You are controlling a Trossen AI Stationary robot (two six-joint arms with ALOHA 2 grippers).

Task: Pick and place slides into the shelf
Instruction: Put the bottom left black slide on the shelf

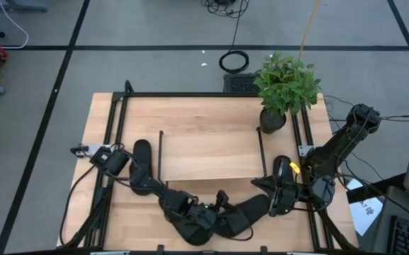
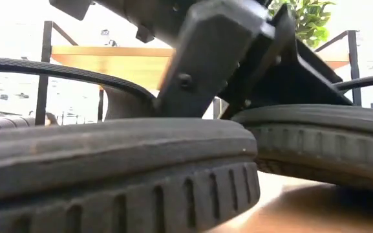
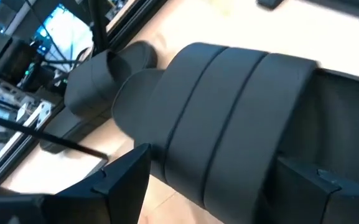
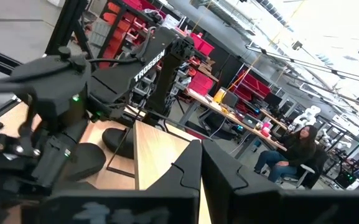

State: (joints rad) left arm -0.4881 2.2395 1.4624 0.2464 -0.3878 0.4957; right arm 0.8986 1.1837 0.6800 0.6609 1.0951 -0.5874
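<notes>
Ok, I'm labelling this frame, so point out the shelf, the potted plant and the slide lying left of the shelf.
shelf (image 1: 208, 152): high view, middle of its wooden top board.
potted plant (image 1: 287, 83): high view, on its leaves.
slide (image 1: 142, 154): high view, on its sole, left of the shelf.

The only readable text is the white word "TROSSEN", running along the dark link of the left arm (image 4: 154, 59) in the right wrist view; printing on the white paper (image 1: 366, 210) beside the desk is too small to read.
</notes>
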